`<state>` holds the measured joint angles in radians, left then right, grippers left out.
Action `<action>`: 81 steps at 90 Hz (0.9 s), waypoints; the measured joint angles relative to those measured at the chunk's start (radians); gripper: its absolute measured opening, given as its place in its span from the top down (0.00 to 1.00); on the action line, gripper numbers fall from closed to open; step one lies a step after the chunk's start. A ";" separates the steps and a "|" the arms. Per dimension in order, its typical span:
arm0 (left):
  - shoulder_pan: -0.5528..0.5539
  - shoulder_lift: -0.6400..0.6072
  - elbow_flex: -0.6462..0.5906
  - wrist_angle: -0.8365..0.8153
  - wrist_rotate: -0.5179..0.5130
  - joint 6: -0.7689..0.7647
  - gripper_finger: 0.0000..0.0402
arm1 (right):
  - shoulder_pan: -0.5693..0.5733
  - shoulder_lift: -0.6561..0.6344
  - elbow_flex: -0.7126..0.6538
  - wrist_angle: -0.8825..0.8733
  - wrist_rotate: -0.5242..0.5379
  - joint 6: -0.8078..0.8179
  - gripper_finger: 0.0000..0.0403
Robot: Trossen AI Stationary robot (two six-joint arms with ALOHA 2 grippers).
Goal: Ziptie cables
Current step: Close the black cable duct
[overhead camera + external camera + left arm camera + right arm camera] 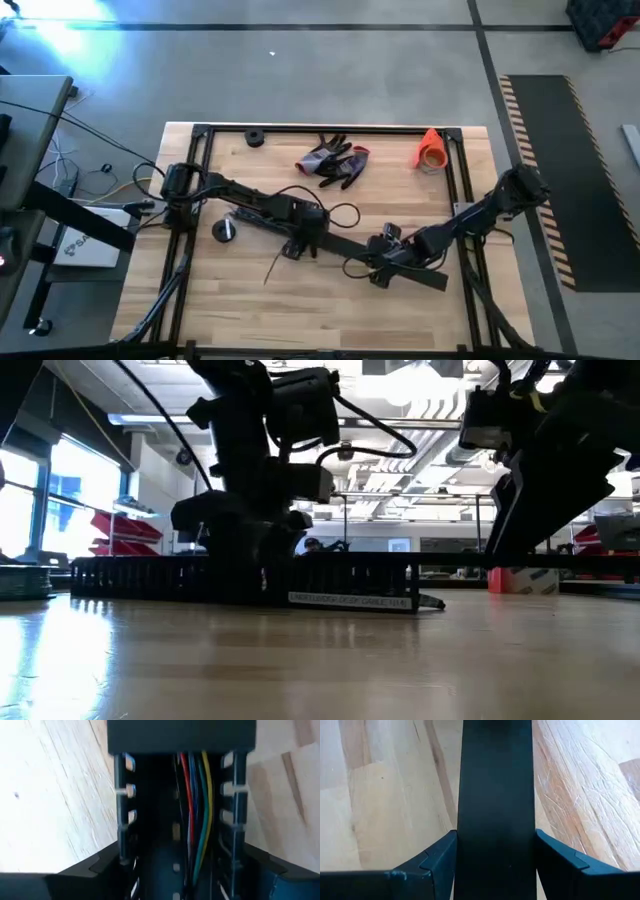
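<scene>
A long black slotted duct (262,222) lies on the wooden table (230,300), slanting across its middle. Red, blue, green and yellow cables (192,805) run inside its channel. My left gripper (303,238) stands over the duct and is shut on its two walls. A flat black strip (495,795) covers the duct beyond the left gripper (177,870) and runs on toward the table's right. My right gripper (385,262) is shut on this strip. A thin dark strand sticks out from my left gripper over the middle of the table. My left gripper straddles the slotted duct from above, one finger (95,867) against each outer wall (120,845), so the fingers lie across it. The duct rests on the table with its open channel up. My right gripper pinches the flat strip by its two long edges (462,845) between its fingers (437,860), across the strip. In the low view the gripper (540,470) stands above the table top.
Grey-and-red gloves (335,160) lie at the far middle, an orange cone-shaped piece (432,148) at the far right, and a black round part (254,138) at the far left. Another round part (224,230) sits by the duct's left end. A black frame (200,200) borders the table.
</scene>
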<state>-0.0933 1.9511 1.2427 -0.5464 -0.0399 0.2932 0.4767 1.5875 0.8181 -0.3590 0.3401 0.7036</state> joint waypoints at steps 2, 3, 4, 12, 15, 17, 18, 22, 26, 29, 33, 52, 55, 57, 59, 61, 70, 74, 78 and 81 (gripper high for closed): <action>-0.002 0.000 0.001 0.012 0.000 0.000 0.36 | 0.000 0.000 0.000 -0.001 0.000 0.001 0.50; -0.004 0.000 0.001 0.017 0.001 0.000 0.36 | 0.000 0.000 0.000 -0.001 -0.001 0.002 0.50; -0.005 0.000 0.001 0.021 0.001 0.000 0.36 | 0.000 0.000 0.000 -0.002 -0.002 0.002 0.50; -0.013 -0.002 -0.011 0.049 0.003 0.004 0.36 | 0.001 0.000 0.000 -0.004 -0.007 0.003 0.50; -0.017 -0.002 -0.020 0.072 0.000 0.005 0.37 | 0.001 0.000 0.000 -0.004 -0.008 0.003 0.50; -0.019 -0.002 -0.025 0.083 -0.003 0.004 0.38 | 0.001 0.000 0.000 -0.004 -0.008 0.003 0.50; -0.020 -0.002 -0.028 0.088 -0.005 0.004 0.38 | 0.001 0.000 0.000 -0.004 -0.008 0.003 0.50; -0.024 -0.005 -0.034 0.099 -0.008 -0.001 0.39 | 0.001 0.000 0.000 -0.006 -0.008 0.007 0.50; -0.026 -0.005 -0.034 0.105 -0.009 -0.005 0.41 | 0.001 0.000 0.000 -0.006 -0.010 0.007 0.50; -0.029 -0.005 -0.034 0.109 -0.010 -0.009 0.42 | 0.001 0.000 0.000 -0.007 -0.012 0.006 0.50; -0.032 -0.005 -0.035 0.120 -0.012 -0.011 0.43 | 0.002 0.000 0.000 -0.007 -0.015 0.005 0.50; -0.047 -0.005 -0.035 0.149 -0.074 -0.012 0.46 | 0.002 0.001 0.000 -0.009 -0.016 0.003 0.50; -0.047 -0.005 -0.035 0.149 -0.073 -0.013 0.45 | 0.002 0.001 0.000 -0.009 -0.015 0.003 0.50; -0.046 -0.005 -0.035 0.149 -0.070 -0.016 0.44 | 0.002 0.001 0.000 -0.009 -0.015 0.003 0.50; -0.044 -0.005 -0.035 0.149 -0.065 -0.020 0.43 | 0.002 0.001 0.000 -0.009 -0.015 0.003 0.50; -0.042 -0.005 -0.035 0.149 -0.060 -0.022 0.42 | 0.002 0.001 0.000 -0.009 -0.015 0.002 0.50; -0.030 -0.005 -0.035 0.146 -0.013 -0.027 0.37 | 0.002 0.001 0.000 -0.008 -0.016 0.003 0.50; -0.025 -0.006 -0.033 0.145 0.001 -0.027 0.35 | 0.001 0.002 0.000 -0.006 -0.015 0.003 0.50; -0.022 -0.007 -0.032 0.134 0.005 -0.028 0.33 | 0.001 0.002 0.000 -0.005 -0.015 0.001 0.50; -0.019 -0.007 -0.032 0.124 0.005 -0.028 0.32 | 0.001 0.002 0.000 -0.005 -0.015 -0.002 0.50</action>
<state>-0.1125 1.9438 1.2106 -0.4219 -0.0349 0.2653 0.4774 1.5894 0.8181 -0.3645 0.3248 0.7021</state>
